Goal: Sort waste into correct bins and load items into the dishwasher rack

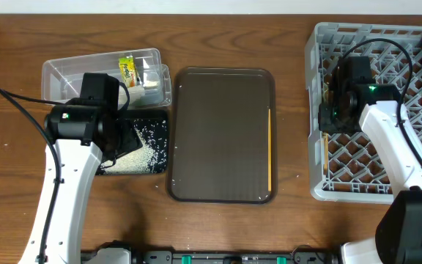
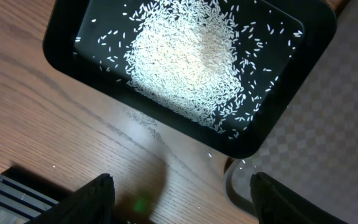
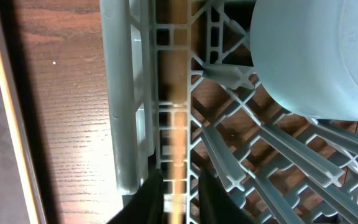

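Rice grains (image 2: 185,56) sit heaped in the middle of the shallow black tray (image 2: 64,50), with looser grains scattered toward its walls. A few strays lie on the wooden table (image 2: 55,124) just off the tray's near corner.

Left gripper (image 2: 182,199) hovers above the table at that corner. Fingers spread wide, nothing between them.

Brown serving tray (image 1: 222,132), centre of table: holds one wooden chopstick (image 1: 269,147) lying lengthwise along its right edge. No other contents seen.

Grey dishwasher rack (image 1: 312,147), right side of table. Right gripper (image 3: 179,186) is down inside it, close against the left wall.
- Second chopstick (image 3: 178,93) lies on the lattice floor, parallel to that wall and just inside it.
- Its near end sticks out past the two fingers.
- Fingers are narrowly parted on either side of the stick; cannot tell whether the pads touch it.
- Blue bowl (image 3: 316,56) rests on the lattice further in, apart from the stick.

Clear plastic tub (image 1: 57,70), far left, beyond the black tray: contains the yellow-green snack wrapper (image 1: 127,70) near its middle and crumpled white tissue (image 1: 152,81) at its right end. The two lie close together.
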You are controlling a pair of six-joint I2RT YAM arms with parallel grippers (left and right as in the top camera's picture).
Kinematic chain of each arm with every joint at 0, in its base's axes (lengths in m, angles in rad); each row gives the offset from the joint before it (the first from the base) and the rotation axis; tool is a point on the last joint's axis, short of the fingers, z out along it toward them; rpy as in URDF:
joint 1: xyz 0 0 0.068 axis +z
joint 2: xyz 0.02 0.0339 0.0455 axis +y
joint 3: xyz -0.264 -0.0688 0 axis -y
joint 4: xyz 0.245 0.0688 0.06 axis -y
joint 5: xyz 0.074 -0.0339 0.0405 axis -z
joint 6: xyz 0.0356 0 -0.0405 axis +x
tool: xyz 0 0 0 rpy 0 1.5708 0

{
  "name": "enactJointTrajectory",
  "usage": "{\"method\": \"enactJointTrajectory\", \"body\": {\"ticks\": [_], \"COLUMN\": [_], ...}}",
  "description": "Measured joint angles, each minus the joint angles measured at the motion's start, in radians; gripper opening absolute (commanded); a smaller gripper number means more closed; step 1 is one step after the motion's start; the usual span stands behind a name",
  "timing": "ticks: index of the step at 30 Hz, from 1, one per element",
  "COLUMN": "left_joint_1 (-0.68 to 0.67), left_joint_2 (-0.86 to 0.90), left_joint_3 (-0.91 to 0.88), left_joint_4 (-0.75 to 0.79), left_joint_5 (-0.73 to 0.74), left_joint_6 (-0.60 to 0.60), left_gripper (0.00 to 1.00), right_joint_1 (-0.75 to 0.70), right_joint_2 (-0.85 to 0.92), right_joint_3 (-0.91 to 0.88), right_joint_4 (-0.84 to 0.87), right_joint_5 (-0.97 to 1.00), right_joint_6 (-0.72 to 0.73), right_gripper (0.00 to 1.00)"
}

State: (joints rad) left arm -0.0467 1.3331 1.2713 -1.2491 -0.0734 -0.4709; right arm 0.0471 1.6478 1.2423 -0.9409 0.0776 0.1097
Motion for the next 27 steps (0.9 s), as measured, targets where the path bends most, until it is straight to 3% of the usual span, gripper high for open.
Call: {"method": "enactJointTrajectory", "body": {"ticks": [6, 13, 27], "left_joint_1": [0.0, 0.0, 0.0], "left_joint_2": [0.0, 0.0, 0.0], "left_joint_3": [0.0, 0.0, 0.0], "left_joint_4": [0.0, 0.001, 0.001], "left_joint_5": [0.0, 0.0, 0.0], "left_joint_6": [0.0, 0.0, 0.0], "left_gripper": [0.73, 0.73, 0.73], "right_joint_1": [0.008, 0.14, 0.374], "right_joint_2": [-0.069, -0.152, 0.147], "right_joint_3": [0.034, 0.074, 0.011], "right_joint_4": [0.039, 0.08, 0.082], "right_joint_5": [-0.065, -0.181, -0.185], "right_joint_6": [0.003, 0.012, 0.19], "right_gripper": [0.34, 0.33, 0.26]}}
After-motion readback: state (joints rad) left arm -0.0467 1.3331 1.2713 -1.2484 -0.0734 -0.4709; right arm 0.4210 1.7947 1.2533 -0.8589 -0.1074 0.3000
